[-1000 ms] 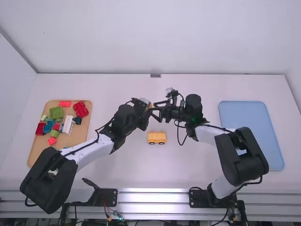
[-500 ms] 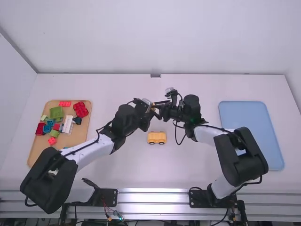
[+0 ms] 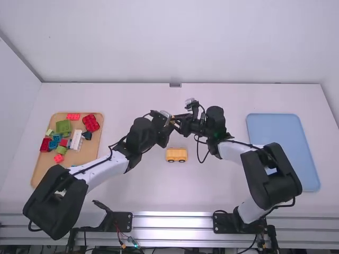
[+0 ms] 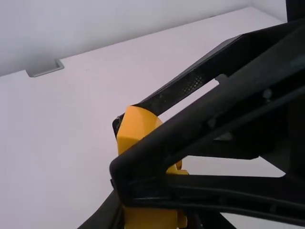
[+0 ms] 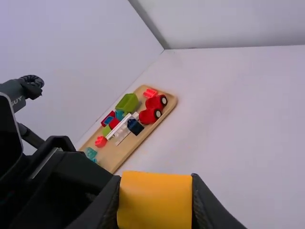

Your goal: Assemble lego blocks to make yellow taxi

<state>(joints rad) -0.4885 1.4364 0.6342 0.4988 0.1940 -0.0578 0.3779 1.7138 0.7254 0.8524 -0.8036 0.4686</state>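
Above the table's middle, my left gripper [image 3: 169, 121] and my right gripper [image 3: 175, 120] meet tip to tip. In the left wrist view, my left gripper [image 4: 153, 220] is shut on a yellow block [image 4: 150, 218]; the right gripper's fingers lie across a yellow-orange block [image 4: 136, 125] just above it, partly hiding where the two join. My right gripper [image 5: 155, 202] grips the yellow-orange block [image 5: 155, 200] from both sides in the right wrist view. A yellow car body with dark wheels [image 3: 176, 154] stands on the table, nearer the arm bases than the grippers.
At the left, a wooden tray [image 3: 99, 143] holds red, green, blue and white pieces, including a red wheeled piece [image 5: 156, 102]. A blue tray [image 3: 286, 148] lies at the right. Both forearms reach inward on either side of the yellow car body.
My right gripper has shifted slightly left toward the left gripper, and its spread fingers have closed onto the block. The left arm and the yellow car body have stayed in place.
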